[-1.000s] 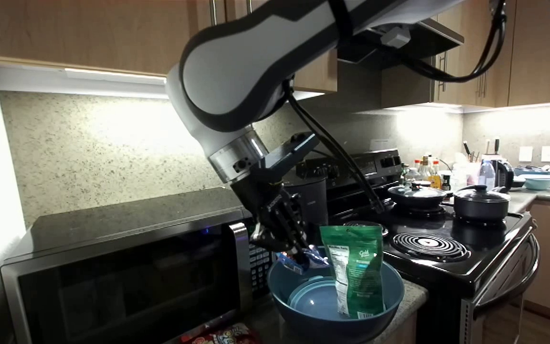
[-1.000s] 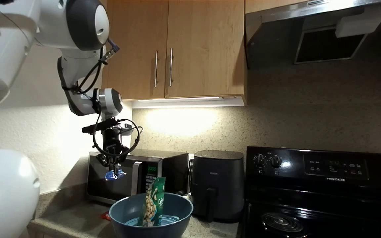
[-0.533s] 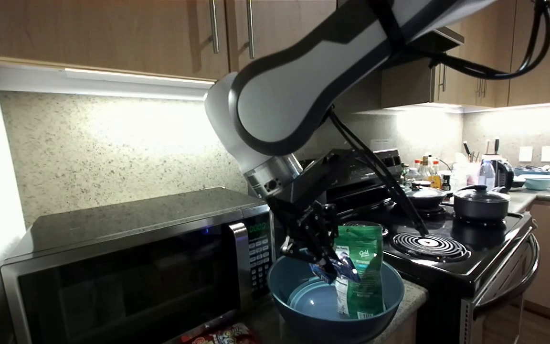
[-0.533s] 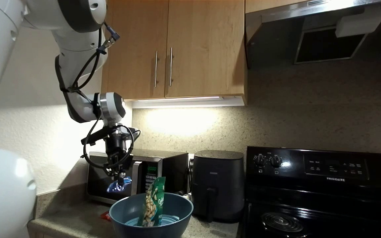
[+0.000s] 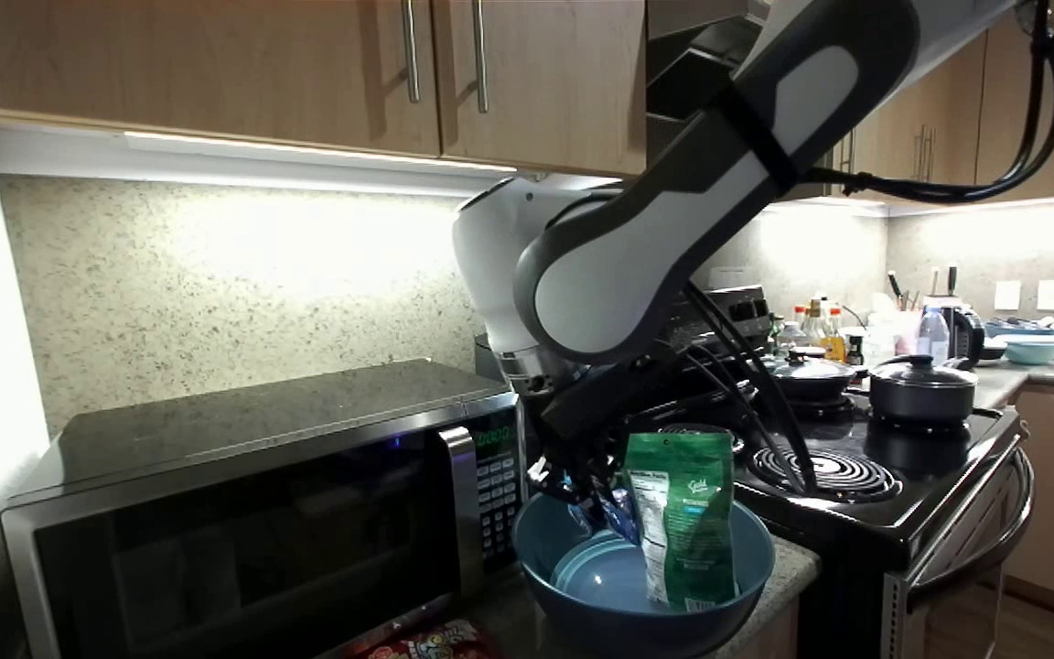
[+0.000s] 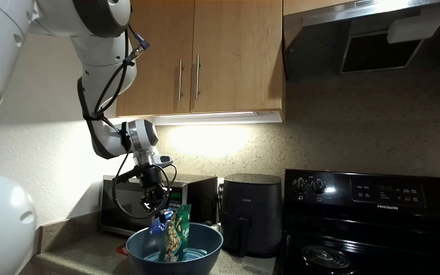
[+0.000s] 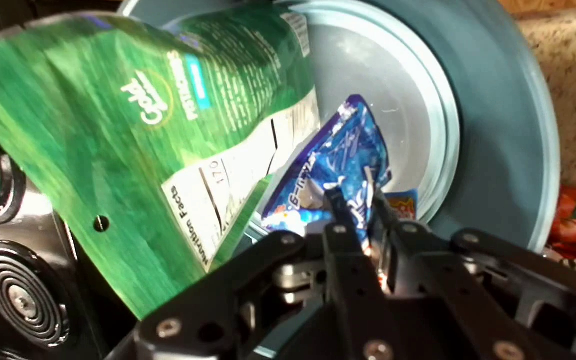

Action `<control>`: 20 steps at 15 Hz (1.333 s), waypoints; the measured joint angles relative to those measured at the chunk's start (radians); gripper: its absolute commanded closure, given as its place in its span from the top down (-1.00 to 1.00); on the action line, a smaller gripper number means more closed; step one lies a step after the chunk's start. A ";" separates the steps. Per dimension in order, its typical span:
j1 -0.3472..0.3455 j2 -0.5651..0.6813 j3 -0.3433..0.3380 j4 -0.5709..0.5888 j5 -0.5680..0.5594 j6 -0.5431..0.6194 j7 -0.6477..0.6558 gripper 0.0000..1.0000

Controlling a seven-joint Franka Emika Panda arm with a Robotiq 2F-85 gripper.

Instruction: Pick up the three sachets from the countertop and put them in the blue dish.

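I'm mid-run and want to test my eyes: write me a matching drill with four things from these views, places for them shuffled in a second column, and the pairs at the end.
Things:
1. green pouch
2. blue sachet
3. red packet
4. air fryer

Places:
A. on the countertop, outside the blue dish
B. held in the gripper
C. between the microwave and the stove
D. inside the blue dish, its top above the rim

Right pairs: 1-D, 2-B, 3-A, 4-C
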 measured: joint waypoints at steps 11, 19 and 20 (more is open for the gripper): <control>-0.006 0.031 0.006 0.001 0.019 0.120 -0.011 0.97; 0.055 0.050 0.105 0.063 0.076 0.071 -0.227 1.00; 0.062 0.063 0.111 0.079 0.082 0.055 -0.259 1.00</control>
